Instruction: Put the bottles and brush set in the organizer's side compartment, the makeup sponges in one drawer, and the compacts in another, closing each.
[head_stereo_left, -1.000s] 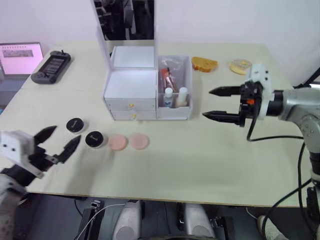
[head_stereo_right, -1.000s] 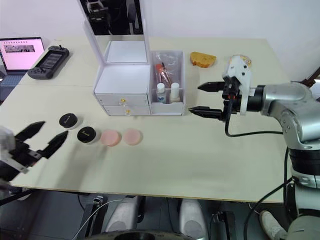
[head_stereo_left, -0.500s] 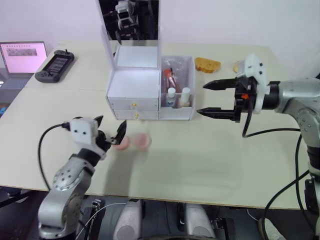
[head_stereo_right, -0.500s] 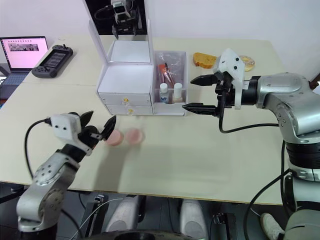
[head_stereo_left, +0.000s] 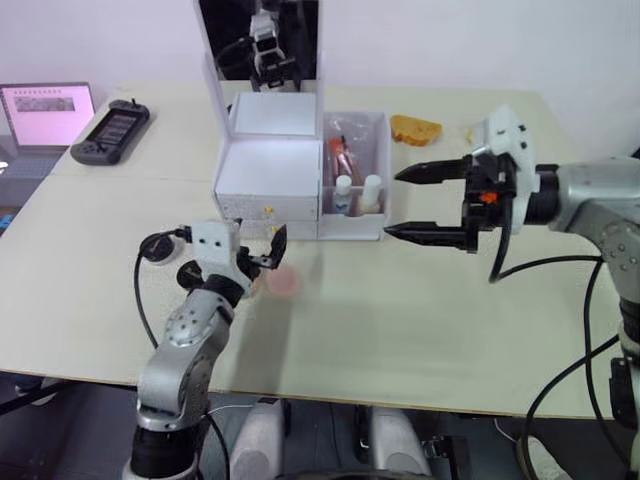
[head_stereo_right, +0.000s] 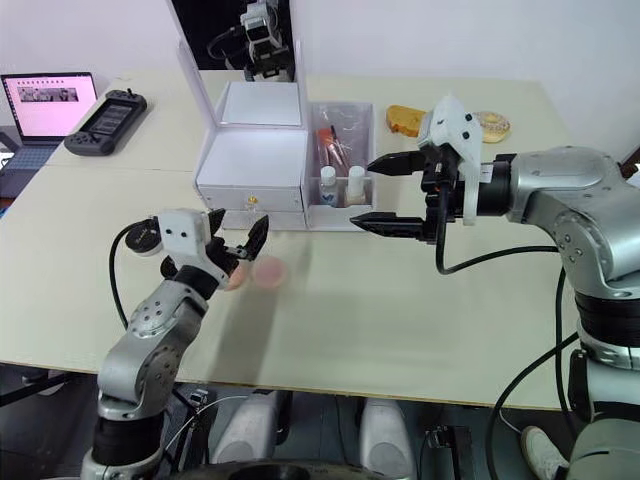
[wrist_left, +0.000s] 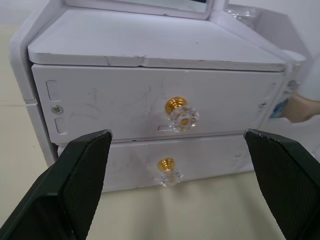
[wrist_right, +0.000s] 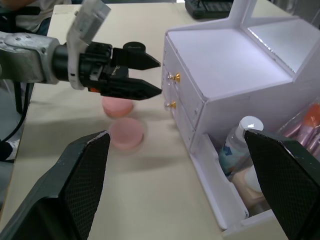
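Left gripper (head_stereo_left: 258, 250) spread wide, empty, facing the organizer (head_stereo_left: 268, 185) drawer knobs, apparently untouched; right gripper (head_stereo_left: 400, 203) likewise wide, empty.

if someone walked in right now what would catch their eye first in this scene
Probably the white organizer mid-table with its mirror lid up, both gold-knobbed drawers shut, and the bottles and brush set standing in its side compartment. Next, the two open grippers: the left gripper faces the drawers, over the pink makeup sponges, and the right gripper hovers beside the side compartment.
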